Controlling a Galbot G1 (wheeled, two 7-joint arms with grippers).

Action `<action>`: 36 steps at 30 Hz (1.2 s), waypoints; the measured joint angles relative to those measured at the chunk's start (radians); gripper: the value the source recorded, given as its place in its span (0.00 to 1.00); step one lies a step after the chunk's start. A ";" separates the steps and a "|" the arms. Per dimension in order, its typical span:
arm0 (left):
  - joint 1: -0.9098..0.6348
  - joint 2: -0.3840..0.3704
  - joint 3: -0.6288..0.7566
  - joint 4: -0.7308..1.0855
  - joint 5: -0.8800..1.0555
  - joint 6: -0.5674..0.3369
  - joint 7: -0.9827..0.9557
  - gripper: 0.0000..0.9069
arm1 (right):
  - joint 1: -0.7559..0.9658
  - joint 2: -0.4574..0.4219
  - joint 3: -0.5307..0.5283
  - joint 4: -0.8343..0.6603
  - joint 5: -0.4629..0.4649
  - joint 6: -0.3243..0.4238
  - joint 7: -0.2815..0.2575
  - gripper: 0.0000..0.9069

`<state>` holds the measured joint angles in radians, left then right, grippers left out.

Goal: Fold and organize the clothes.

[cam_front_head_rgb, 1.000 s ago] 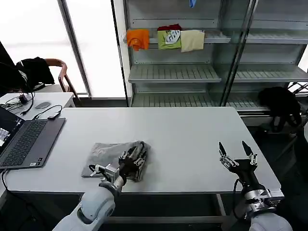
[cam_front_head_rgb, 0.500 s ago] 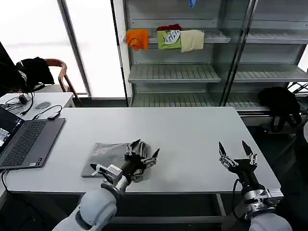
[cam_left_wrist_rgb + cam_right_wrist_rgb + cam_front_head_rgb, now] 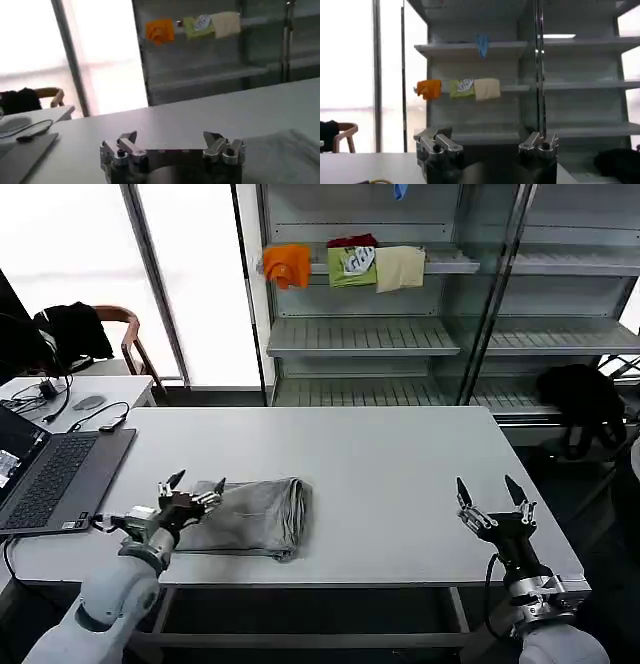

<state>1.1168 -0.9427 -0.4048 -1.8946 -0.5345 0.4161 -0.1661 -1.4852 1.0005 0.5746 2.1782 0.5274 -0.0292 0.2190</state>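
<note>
Shirt (image 3: 255, 514), grey and folded, lies near the tabletop's (image 3: 400, 454) front edge; left tool (image 3: 192, 490) released beside it, right tool (image 3: 496, 500) released near the front right corner.

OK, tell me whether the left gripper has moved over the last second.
Yes. The left gripper has swung off the folded light grey fabric shirt toward the grey laptop, and is now open at the shirt's laptop-side edge.

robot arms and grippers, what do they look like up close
Both arms have smooth, rounded light grey shells ending in a silver metal wrist. The left gripper and the right gripper each carry two slim, dark, pointed fingers mounted on silver metal blocks with visible screws. A thin black cable runs along the right wrist.
</note>
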 measured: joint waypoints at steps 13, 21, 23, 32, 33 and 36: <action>0.019 -0.074 -0.064 0.059 -0.062 0.029 -0.014 1.00 | -0.012 -0.008 0.004 -0.001 -0.001 0.004 -0.002 1.00; 0.053 -0.099 -0.092 0.069 -0.110 0.024 0.003 1.00 | -0.004 -0.003 -0.007 -0.002 -0.007 0.002 -0.003 1.00; 0.062 -0.107 -0.095 0.071 -0.119 0.020 0.008 1.00 | -0.006 -0.005 -0.007 -0.002 -0.007 0.002 -0.003 1.00; 0.086 -0.136 -0.121 0.089 -0.151 -0.002 0.028 1.00 | -0.015 -0.006 -0.002 -0.002 -0.006 0.007 -0.003 1.00; 0.088 -0.139 -0.122 0.091 -0.155 -0.004 0.029 1.00 | -0.015 -0.006 -0.002 -0.002 -0.007 0.007 -0.003 1.00; 0.093 -0.146 -0.126 0.096 -0.166 -0.007 0.032 1.00 | -0.013 -0.005 -0.004 -0.002 -0.007 0.007 -0.003 1.00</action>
<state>1.2094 -1.0889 -0.5310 -1.7982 -0.7001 0.4087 -0.1338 -1.4978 0.9958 0.5706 2.1765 0.5207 -0.0223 0.2160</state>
